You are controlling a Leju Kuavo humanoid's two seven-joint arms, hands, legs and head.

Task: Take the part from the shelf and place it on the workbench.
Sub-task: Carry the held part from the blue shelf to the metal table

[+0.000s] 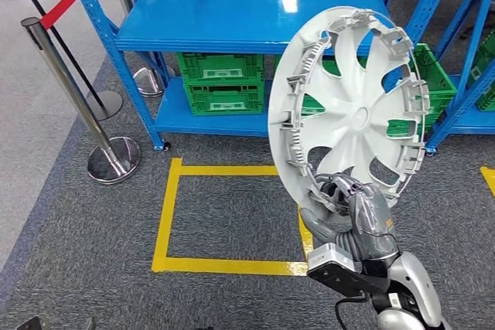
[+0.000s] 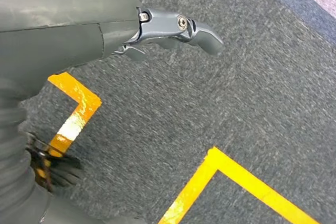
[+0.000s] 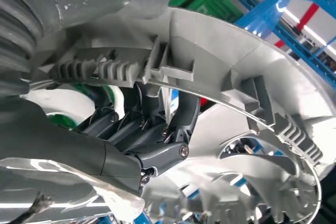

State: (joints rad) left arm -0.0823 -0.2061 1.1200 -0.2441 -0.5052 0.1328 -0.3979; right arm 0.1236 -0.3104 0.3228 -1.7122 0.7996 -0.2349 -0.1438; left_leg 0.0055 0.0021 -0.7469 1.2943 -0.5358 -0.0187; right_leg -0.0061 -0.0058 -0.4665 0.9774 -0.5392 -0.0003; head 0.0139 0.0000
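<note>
Gripping hubcap (image 1: 349, 106) rim: right robot hand (image 1: 346, 210)

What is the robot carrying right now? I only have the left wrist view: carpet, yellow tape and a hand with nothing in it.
Observer: The right hand holds a white wheel cover up by its lower rim.
Operator: How do the fingers sit on it?
Observer: In the right wrist view the dark fingers hook over the rim from the ribbed inner side.
Operator: What is ahead of it?
Observer: A blue shelf with green crates on its lower level.
</note>
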